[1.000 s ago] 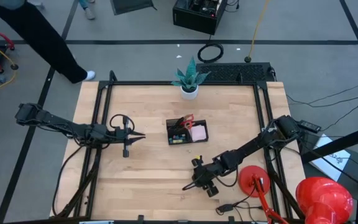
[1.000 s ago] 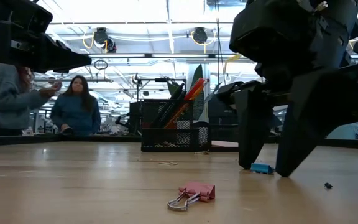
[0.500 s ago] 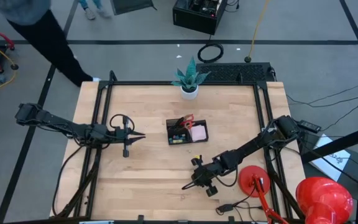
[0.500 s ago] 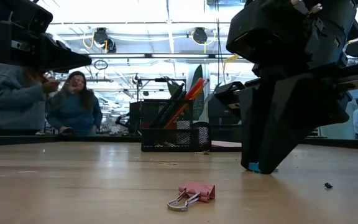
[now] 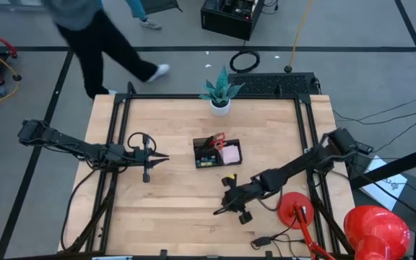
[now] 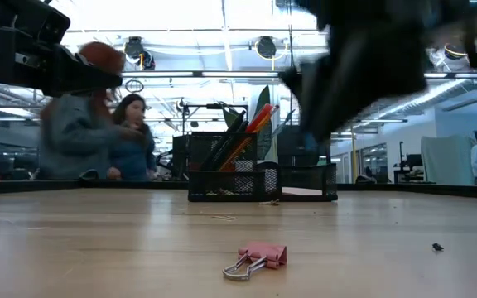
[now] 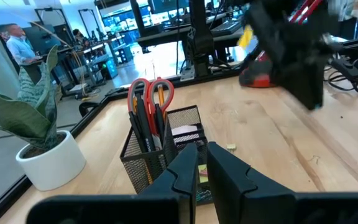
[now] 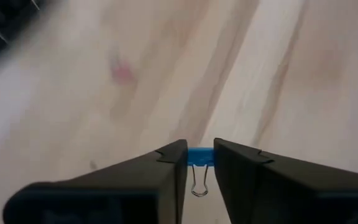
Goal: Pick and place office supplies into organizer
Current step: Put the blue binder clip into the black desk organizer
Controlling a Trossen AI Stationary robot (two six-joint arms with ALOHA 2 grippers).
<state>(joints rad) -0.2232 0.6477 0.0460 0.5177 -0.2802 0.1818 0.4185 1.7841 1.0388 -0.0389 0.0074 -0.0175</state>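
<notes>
Now off the tabletop (image 5: 165, 195): right gripper (image 8: 199, 163), down at the wood a second ago with fingers spread around a small blue clip (image 8: 198, 156), shut on it and lifted. Right wrist view confirms blue clip pinched between the finger pads, wire loop hanging below, wood blurred beneath. In the low view, blurred dark arm at upper right, no longer touching the surface. Grasp judged secure; carry to the organizer (image 5: 217, 154) at frame centre comes next. Organizer already holding red-handled scissors (image 7: 148, 93), pens and pink pad. Pink binder clip (image 6: 256, 258) lying loose at lower centre, not yet collected. Left gripper (image 5: 166, 157) waiting at left of the organizer, fingers slightly apart, empty.
</notes>
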